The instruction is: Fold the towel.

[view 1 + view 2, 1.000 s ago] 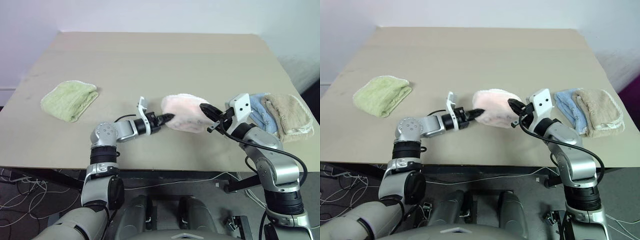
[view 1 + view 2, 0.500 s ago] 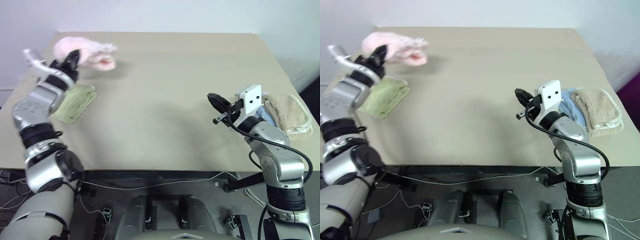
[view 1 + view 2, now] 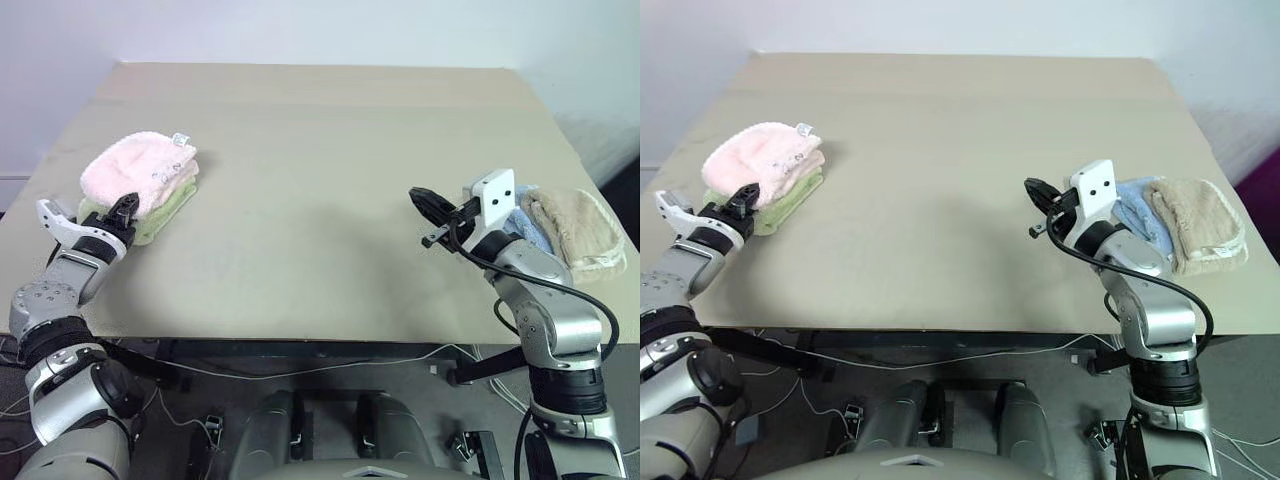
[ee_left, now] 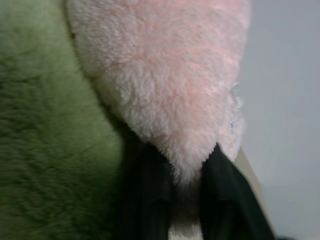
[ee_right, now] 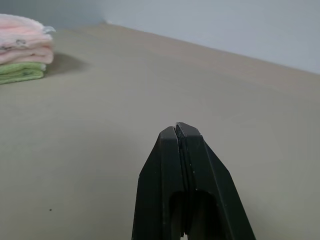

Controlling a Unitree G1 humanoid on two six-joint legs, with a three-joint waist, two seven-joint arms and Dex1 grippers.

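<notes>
Because the folded towel lies on the green towel at the tabletop's nine o'clock edge, the left gripper, fingers slightly spread around its near edge, is nearer, while the right gripper, fingers pressed together, hangs well apart toward three o'clock.

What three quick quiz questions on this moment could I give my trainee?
1. True or false: the folded pale pink terry towel lies on top of the light green towel.
2. What stands between the left tool's fingers?
3. Which describes the right tool? A) shut on the blue towel, B) shut and empty above the tan table, C) wide open.

Key: 1 true; 2 an edge of the pink towel; 3 B.
</notes>
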